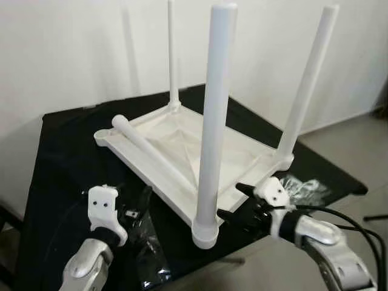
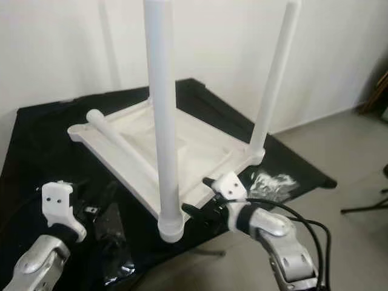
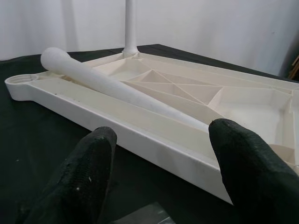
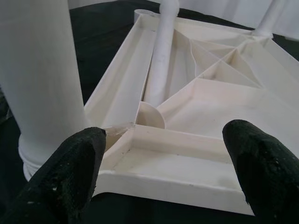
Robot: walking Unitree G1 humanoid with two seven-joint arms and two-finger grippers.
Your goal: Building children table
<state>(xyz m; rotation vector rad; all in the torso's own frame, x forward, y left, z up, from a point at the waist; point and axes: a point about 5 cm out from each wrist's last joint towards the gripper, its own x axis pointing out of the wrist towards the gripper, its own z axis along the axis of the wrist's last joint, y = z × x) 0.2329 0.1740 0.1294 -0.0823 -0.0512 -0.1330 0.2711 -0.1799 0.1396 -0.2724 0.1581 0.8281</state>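
Note:
A white plastic tabletop (image 1: 236, 148) lies upside down on a black-covered surface (image 1: 60, 157). Three white legs stand upright in its corners: the near leg (image 1: 215, 121), the right leg (image 1: 308, 85) and the far leg (image 1: 173, 54). A fourth leg (image 1: 151, 151) lies loose inside the tabletop, next to the bare left corner socket (image 1: 104, 134). My right gripper (image 1: 236, 203) is open just off the front edge, beside the near leg's base (image 4: 42, 93). My left gripper (image 3: 159, 154) is open, low over the black cover and facing the tabletop's left rim (image 3: 107, 126).
Crumpled clear plastic (image 1: 306, 189) lies on the cover by the right corner, and another plastic bag (image 1: 148, 254) lies near my left wrist. A white wall rises close behind. Grey floor (image 1: 351, 145) lies to the right. A black cable (image 1: 357, 227) loops off my right arm.

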